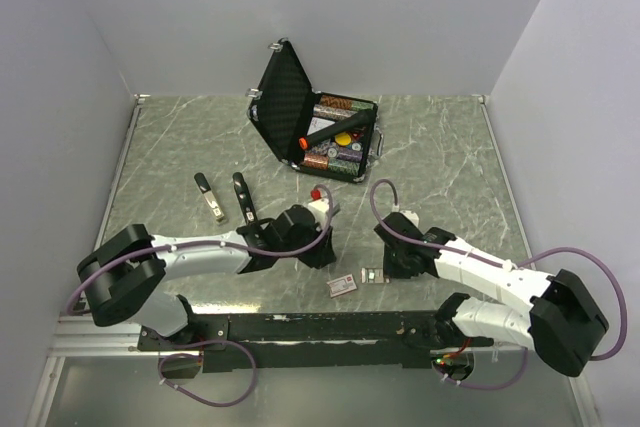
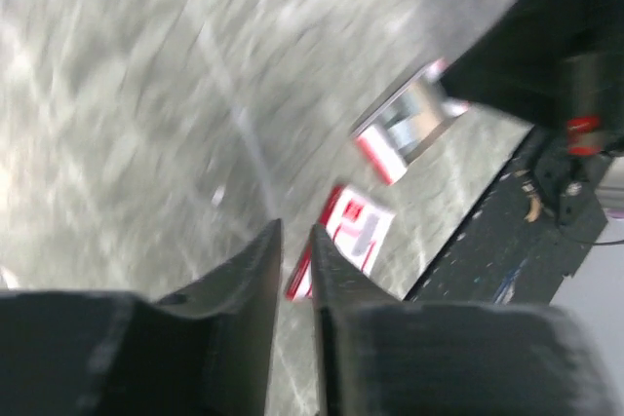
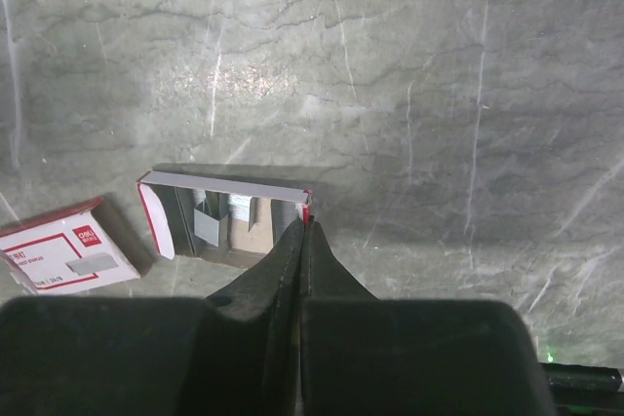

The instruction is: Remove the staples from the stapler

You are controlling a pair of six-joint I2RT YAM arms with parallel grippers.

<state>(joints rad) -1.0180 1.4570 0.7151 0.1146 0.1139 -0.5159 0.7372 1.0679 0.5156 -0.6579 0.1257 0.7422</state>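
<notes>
Stapler point(image 1: 210, 197) flat on the table point(image 1: 440, 157), well apart from both grippers, far to the left of the left gripper point(image 1: 328, 253). Left fingers point(image 2: 249, 284) parted only by a narrow gap, nothing between; sleeve point(image 2: 353, 231) just ahead of them. Right gripper point(image 3: 304, 229) fully closed, tips touching the corner of the tray point(image 3: 224, 187). Open case point(image 1: 330, 132) far beyond both.
</notes>
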